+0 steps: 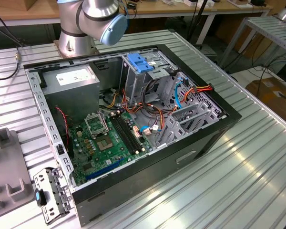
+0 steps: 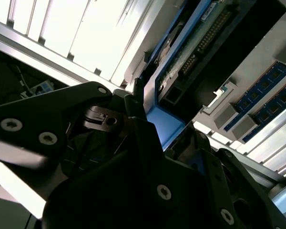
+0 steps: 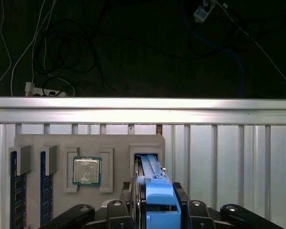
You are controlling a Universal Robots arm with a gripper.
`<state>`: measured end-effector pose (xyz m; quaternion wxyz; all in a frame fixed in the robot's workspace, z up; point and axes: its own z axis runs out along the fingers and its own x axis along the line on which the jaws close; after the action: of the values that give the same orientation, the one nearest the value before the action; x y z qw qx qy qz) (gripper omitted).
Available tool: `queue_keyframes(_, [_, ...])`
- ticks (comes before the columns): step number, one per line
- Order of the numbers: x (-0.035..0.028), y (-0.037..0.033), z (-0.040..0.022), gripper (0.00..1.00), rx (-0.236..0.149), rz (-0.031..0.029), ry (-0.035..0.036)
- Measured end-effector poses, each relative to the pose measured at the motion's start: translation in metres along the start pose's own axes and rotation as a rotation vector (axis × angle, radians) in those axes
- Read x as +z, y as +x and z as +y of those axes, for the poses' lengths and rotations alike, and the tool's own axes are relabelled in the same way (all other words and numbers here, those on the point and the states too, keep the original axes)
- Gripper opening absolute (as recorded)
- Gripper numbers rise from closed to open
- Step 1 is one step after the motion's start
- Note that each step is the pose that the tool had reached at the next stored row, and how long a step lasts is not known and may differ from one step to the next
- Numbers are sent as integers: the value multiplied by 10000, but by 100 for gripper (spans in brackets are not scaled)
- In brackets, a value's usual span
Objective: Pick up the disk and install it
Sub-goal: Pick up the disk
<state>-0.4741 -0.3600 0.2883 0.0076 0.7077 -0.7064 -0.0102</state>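
Observation:
The disk (image 3: 151,168) stands on edge in a slot of the grey holder tray (image 3: 119,143), framed by its blue plastic carrier rails. My gripper (image 3: 158,198) is shut on the disk's near end, with a dark finger pressed to each side of the blue carrier. In the second wrist view the disk (image 2: 195,57) shows its green circuit board side, and the gripper (image 2: 166,128) clamps its blue rail. I cannot tell whether the disk still rests in the slot or is slightly raised.
The tray also holds a processor chip (image 3: 87,171) and blue memory sticks (image 3: 18,195). Beyond it runs the ribbed metal table edge (image 3: 143,102). In the exterior view the open computer case (image 1: 133,119) lies on the table with a bare blue bracket (image 1: 138,63) atop its drive cage, and the arm's base (image 1: 81,28) stands behind it.

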Motion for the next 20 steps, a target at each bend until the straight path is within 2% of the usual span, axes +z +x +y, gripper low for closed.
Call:
queue_keyframes(7, [-23,0,0,46,0,0,2])
queue_keyframes(15, [-55,0,1,46,1,60,-6])
queue_keyframes(20, [-61,-1,1,46,1,61,-3])
